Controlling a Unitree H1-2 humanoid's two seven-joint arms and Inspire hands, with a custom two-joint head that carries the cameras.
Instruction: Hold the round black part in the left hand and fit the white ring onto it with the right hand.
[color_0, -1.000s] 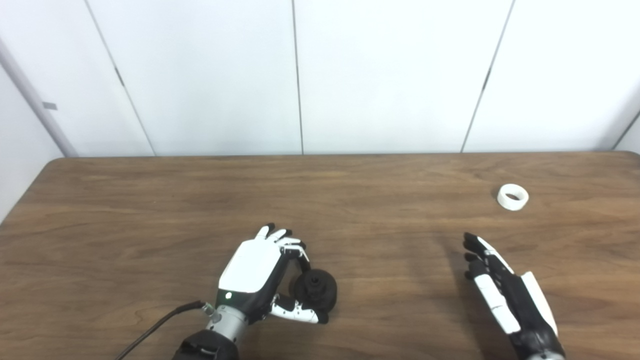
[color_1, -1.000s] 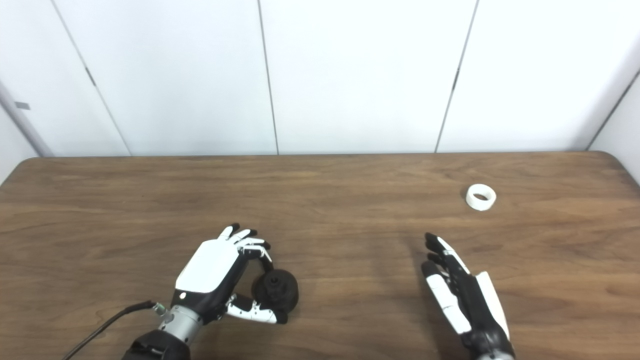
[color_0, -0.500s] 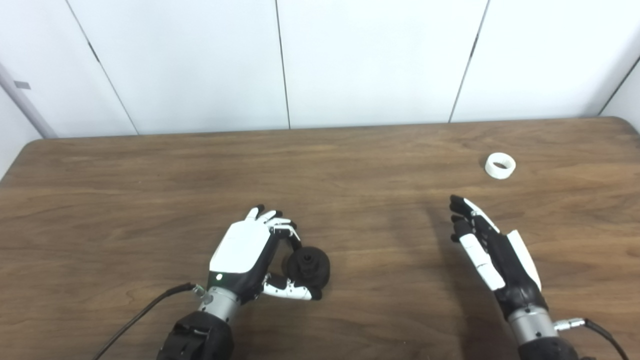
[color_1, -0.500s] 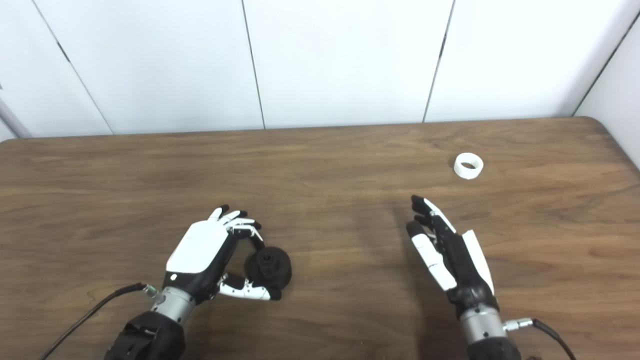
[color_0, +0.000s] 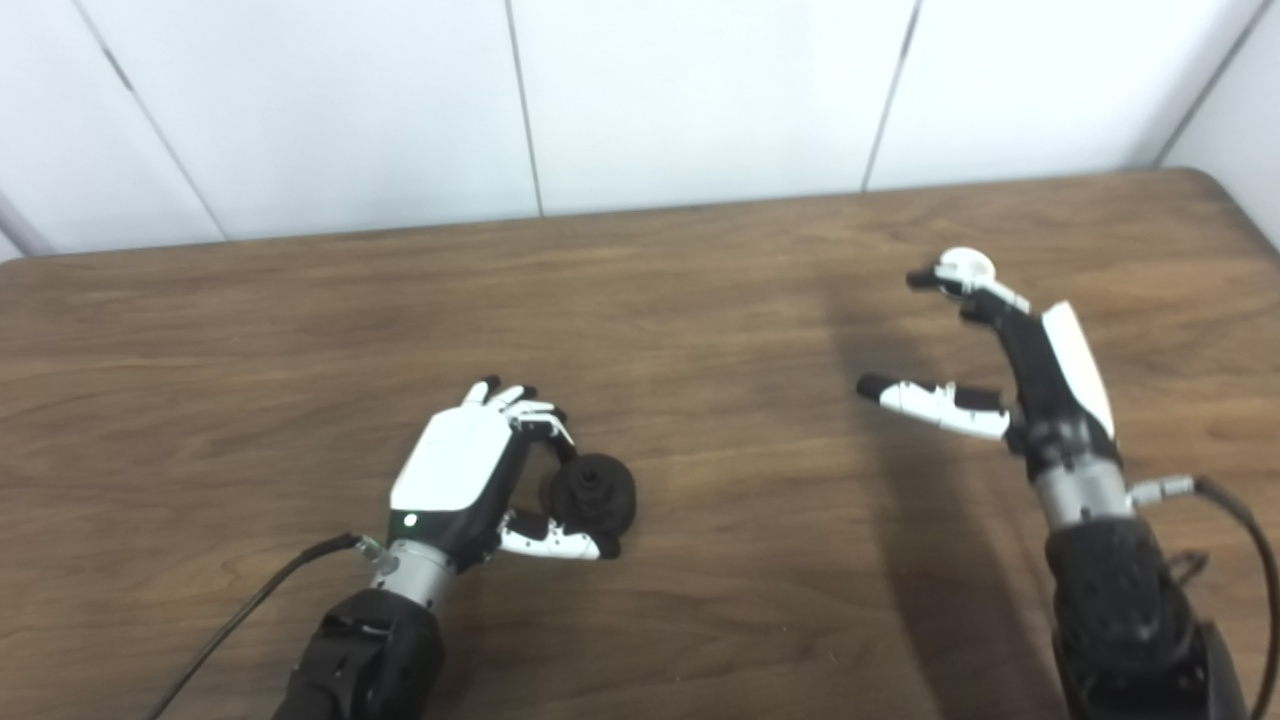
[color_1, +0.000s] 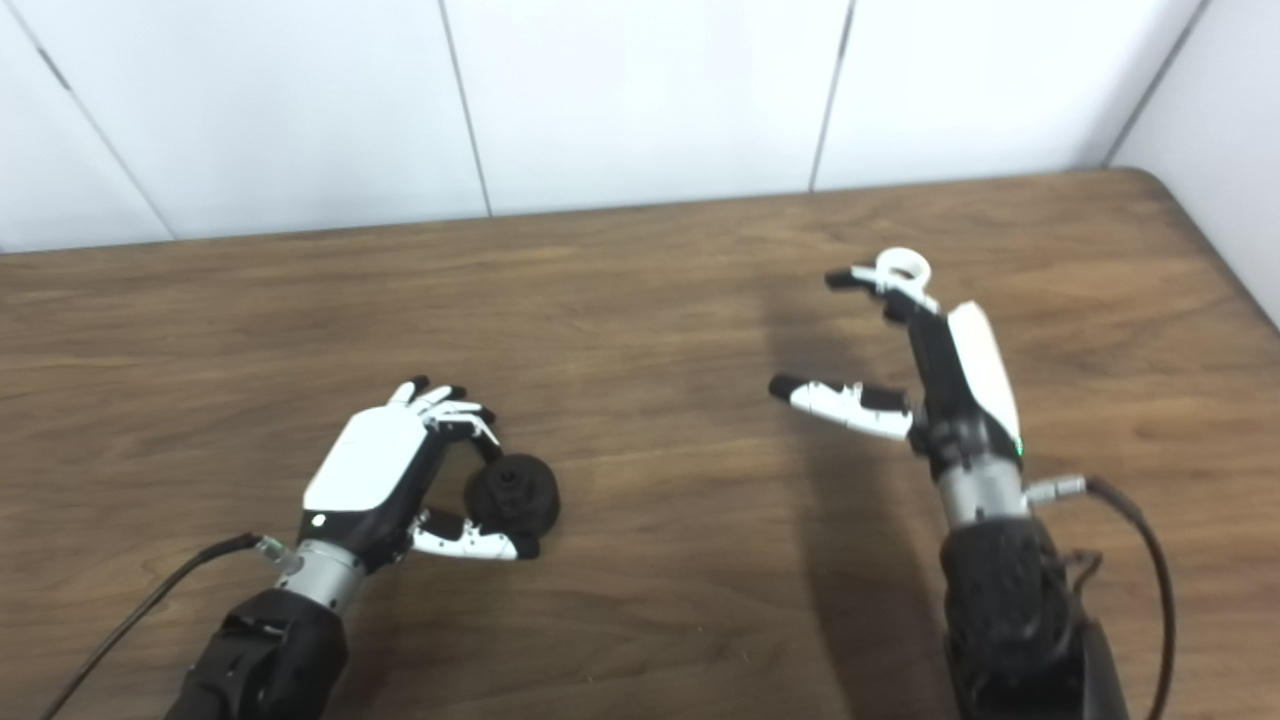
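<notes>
Item 1. Fingers (color_1: 860, 279) of the right hand (color_1: 935, 350): spread, thumb splayed wide, tips reaching over the small white plastic ring (color_1: 903, 266). Nothing grasped; whether a tip touches the ring cannot be told. Ring lies on the brown wood-grain desk (color_1: 650, 300), toward the far right.

Item 2. Fingers (color_0: 535, 415) of the left hand (color_0: 470, 470): curled, with the thumb below, around the round black ridged part (color_0: 592, 492), which seems to rest on the desk rather than be lifted.

Item 3. Hazards, as judged:
- Ring is light and smooth-sided; a tip landing on its rim may flick or roll it away toward the desk edge.
- Ring lies low, so closing too high would miss it.
- Black part is held loosely at its side; pressure while fitting could twist it free.
</notes>
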